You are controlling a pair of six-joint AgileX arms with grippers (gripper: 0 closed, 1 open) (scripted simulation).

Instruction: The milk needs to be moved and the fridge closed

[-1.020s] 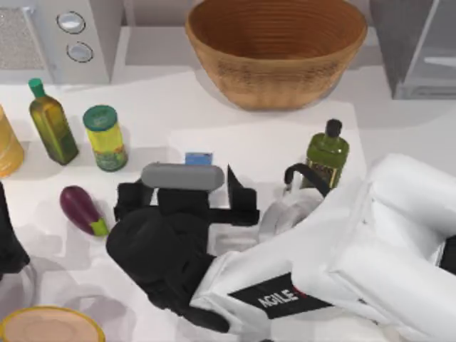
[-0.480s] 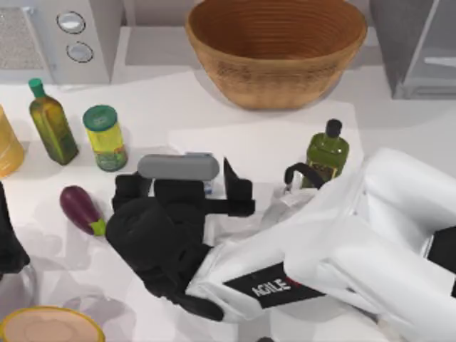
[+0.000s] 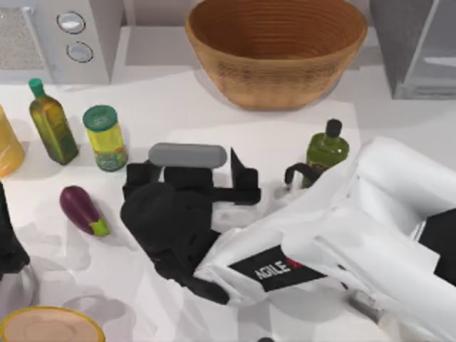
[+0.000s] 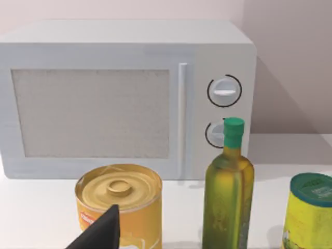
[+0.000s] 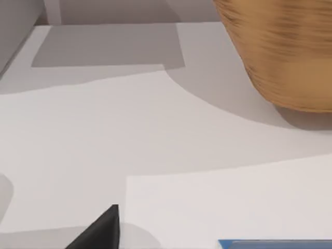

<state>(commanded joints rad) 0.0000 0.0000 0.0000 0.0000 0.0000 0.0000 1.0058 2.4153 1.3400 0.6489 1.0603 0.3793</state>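
Note:
The milk shows as a blue strip [image 5: 275,244] at the edge of the right wrist view; in the top view it is hidden beneath my right wrist. My right gripper [image 3: 187,168] hovers over the middle of the table, open, its black fingers [image 3: 241,174] spread wide to either side of the spot where the milk stands. One fingertip [image 5: 101,228] shows in the right wrist view. The grey fridge [image 3: 420,50] stands at the far right corner, its paler inside facing the table. My left arm [image 3: 7,246] is parked at the left edge, gripper open, one fingertip [image 4: 101,231] in view.
A wicker basket [image 3: 276,50] stands behind the gripper. A dark green bottle [image 3: 326,153] is just right of it. A green-lidded yellow jar [image 3: 105,137], an oil bottle [image 3: 51,122], an eggplant [image 3: 82,209], a yellow can [image 4: 119,205] and the microwave [image 3: 60,39] occupy the left.
My right gripper has moved toward the far side and slightly right, over the milk; its wrist now covers the carton in the top view. The left arm has not moved.

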